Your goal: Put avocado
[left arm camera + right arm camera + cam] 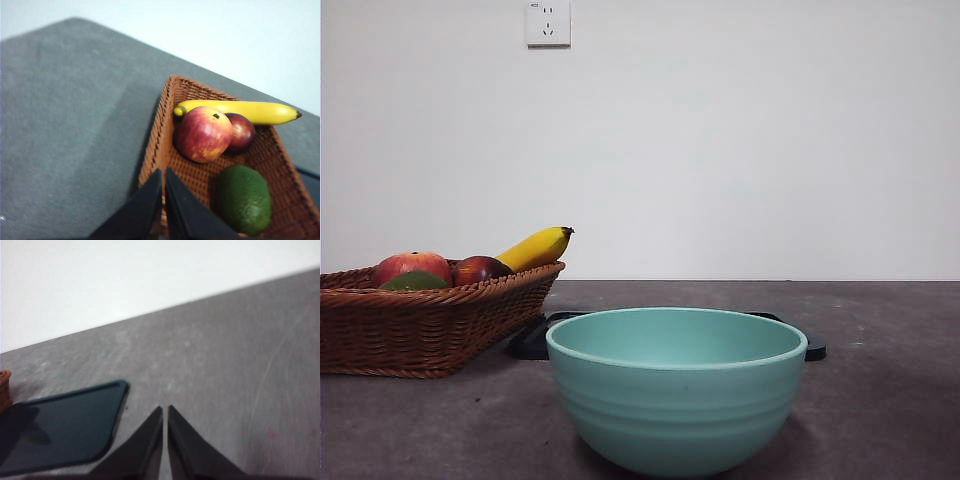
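Avocado (244,199): I see it lying in the basket (161,130), beside the apples (202,133) and banana (240,111).
Left gripper (163,172): jaws together, above the basket's edge.
Right gripper (165,410): jaws together, over bare table (225,355) beside the tray (60,425).
Bowl (677,388): up front.

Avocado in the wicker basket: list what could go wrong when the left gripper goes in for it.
1. The avocado lies low in the wicker basket near its wall, so the left gripper, jaws shut now, may catch the weave.
2. The large red apple sits close by; a wide approach could nudge it into the smaller apple and banana.
3. Its rounded skin might slip from a narrow grasp.
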